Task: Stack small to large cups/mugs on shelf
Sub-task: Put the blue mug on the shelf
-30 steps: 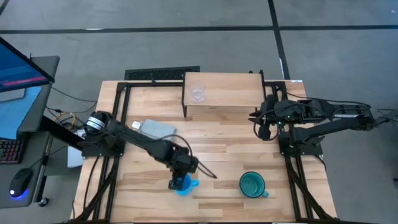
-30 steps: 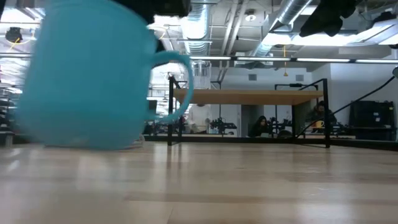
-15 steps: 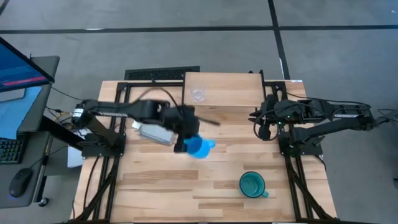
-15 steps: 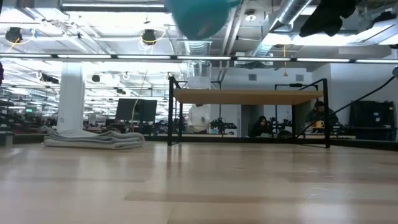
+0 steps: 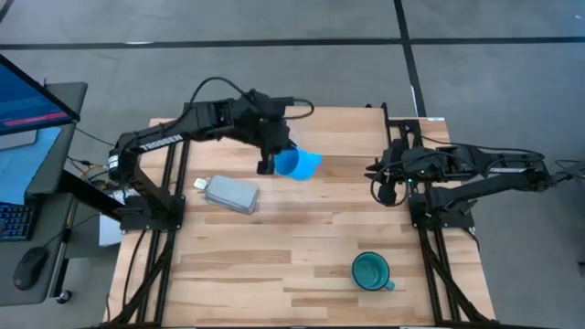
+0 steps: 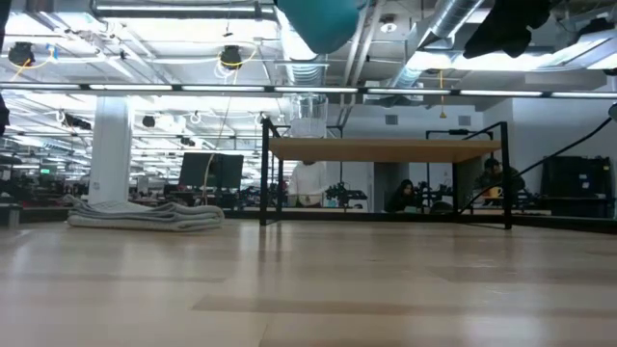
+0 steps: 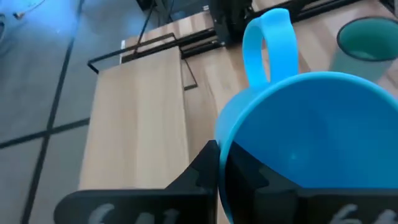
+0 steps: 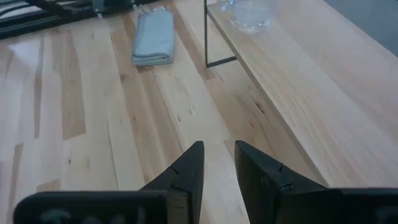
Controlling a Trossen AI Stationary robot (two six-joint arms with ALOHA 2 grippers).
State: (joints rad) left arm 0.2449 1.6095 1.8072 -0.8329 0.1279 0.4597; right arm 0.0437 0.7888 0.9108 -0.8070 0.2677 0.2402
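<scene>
My left gripper (image 5: 271,163) is shut on the bright blue handled mug (image 5: 298,164) and holds it in the air by the shelf's near left corner. The mug also shows at the top of the low view (image 6: 323,19). The light-wood shelf (image 5: 343,132) stands on black legs at the table's far side. The tiny clear glass cup (image 6: 308,114) stands on its left part; my left arm hides it in the high view. The teal-green mug (image 5: 372,271) stands upright on the table, near right. My right gripper (image 5: 388,187) waits by the shelf's right end, fingers close together and empty. My left gripper holds the blue mug by its rim (image 7: 219,146), on the side next to the handle (image 7: 267,46). One finger is inside the mug and one finger (image 7: 202,177) is outside its wall. The mug is lifted clear, higher than the shelf top, and tilted.
A folded grey cloth (image 5: 230,195) lies on the table left of centre. The shelf's black legs (image 6: 263,173) stand at both its ends. The shelf's middle and right parts are bare wood. People sit in the room behind the table.
My left gripper has carried the blue mug up off the table's near side and toward the far edge, to the shelf's near left corner. The mug is lifted clear and has tipped. My right arm has kept still.
</scene>
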